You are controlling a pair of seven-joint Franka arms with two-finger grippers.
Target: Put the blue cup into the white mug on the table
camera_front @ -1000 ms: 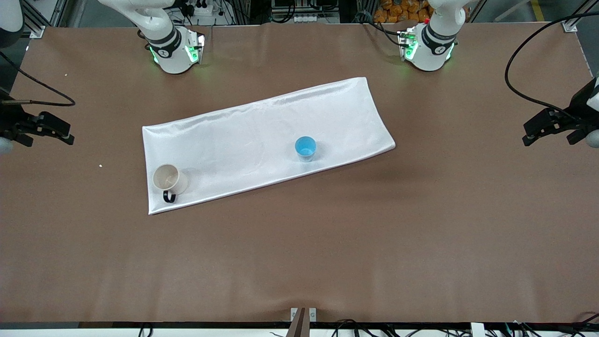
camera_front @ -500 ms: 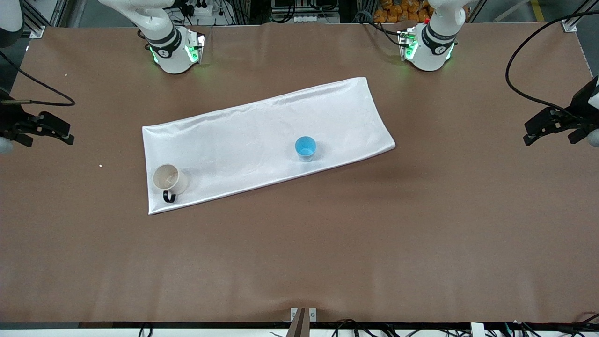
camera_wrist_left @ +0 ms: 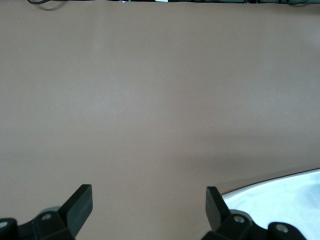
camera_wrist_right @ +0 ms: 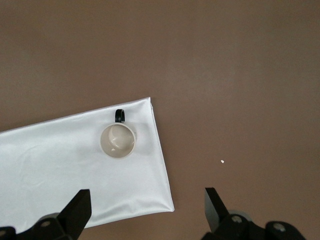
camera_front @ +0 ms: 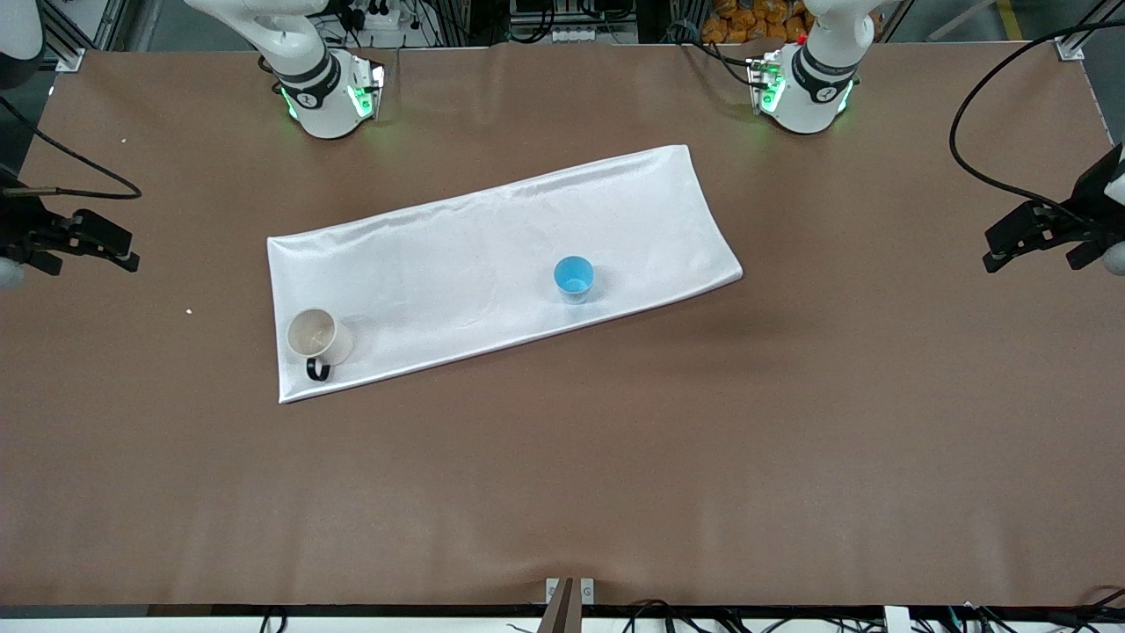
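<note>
The blue cup (camera_front: 574,277) stands upright on a white cloth (camera_front: 492,255), toward the left arm's end of it. The white mug (camera_front: 315,335) stands upright on the cloth's corner at the right arm's end, with its black handle (camera_front: 316,369) pointing at the front camera. In the right wrist view the mug (camera_wrist_right: 118,140) shows from above, empty. My right gripper (camera_front: 130,251) hangs open over bare table (camera_front: 562,457) at the right arm's end; its fingers (camera_wrist_right: 80,205) hold nothing. My left gripper (camera_front: 989,251) hangs open over bare table at the left arm's end, also holding nothing (camera_wrist_left: 147,200).
The long white cloth (camera_wrist_right: 60,165) lies slanted across the middle of the table; one corner (camera_wrist_left: 285,200) shows in the left wrist view. A small white speck (camera_front: 189,311) lies on the brown surface between the mug and my right gripper. Black cables trail at both table ends.
The left arm's wrist has not shifted. Cup, mug, cloth and right gripper are where they were.
</note>
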